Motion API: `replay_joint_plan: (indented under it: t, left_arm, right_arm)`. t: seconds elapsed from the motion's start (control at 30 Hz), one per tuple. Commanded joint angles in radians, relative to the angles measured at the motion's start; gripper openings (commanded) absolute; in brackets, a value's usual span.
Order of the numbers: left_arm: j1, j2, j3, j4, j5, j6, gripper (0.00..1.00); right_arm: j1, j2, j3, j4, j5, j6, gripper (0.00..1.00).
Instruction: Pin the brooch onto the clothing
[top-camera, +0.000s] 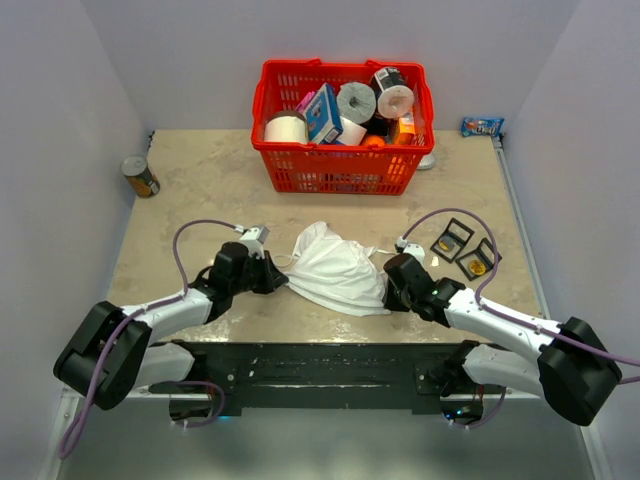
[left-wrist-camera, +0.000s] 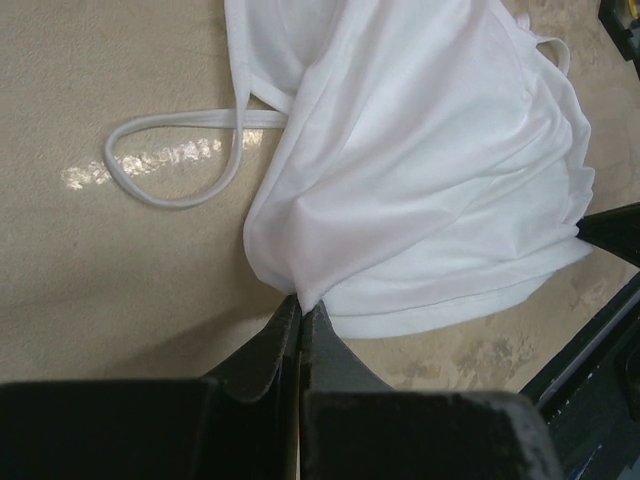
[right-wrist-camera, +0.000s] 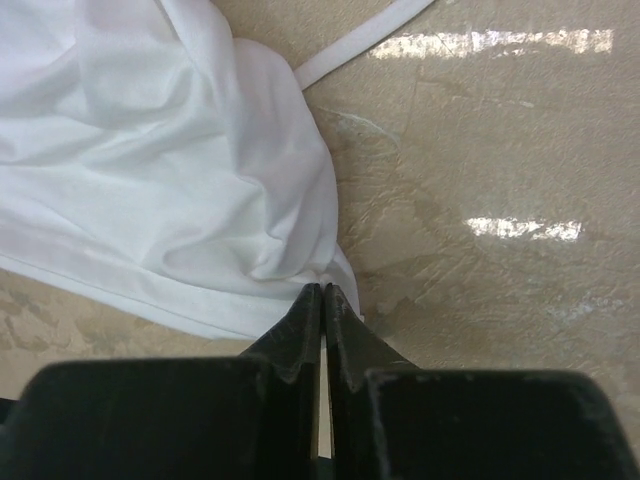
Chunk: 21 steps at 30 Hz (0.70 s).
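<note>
Beige marbled table (top-camera: 200, 190), pale walls (top-camera: 60, 100); left jaws and right jaws pinch the shirt (top-camera: 335, 270).

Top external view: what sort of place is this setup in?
Probably a robotics test cell, not a home: plain white walls enclose a marble-patterned table, with a red plastic basket of mixed props.

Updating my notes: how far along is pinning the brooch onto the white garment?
Done: nothing pinned yet. In hand: the left gripper is shut on one edge of the crumpled white thin-fabric garment, the right gripper on the opposite hem, apparently to spread it. Left: take a small gold brooch from its open black box and pin it on.
</note>
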Motion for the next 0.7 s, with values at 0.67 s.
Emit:
replay_joint_plan:
  t: [0.67]
  left_arm:
    - [0.218, -0.166, 0.874, -0.462, 0.067, 0.288, 0.0]
  right_arm:
    - [0.001, -0.105, 0.866, -0.211, 0.491, -0.326, 0.0]
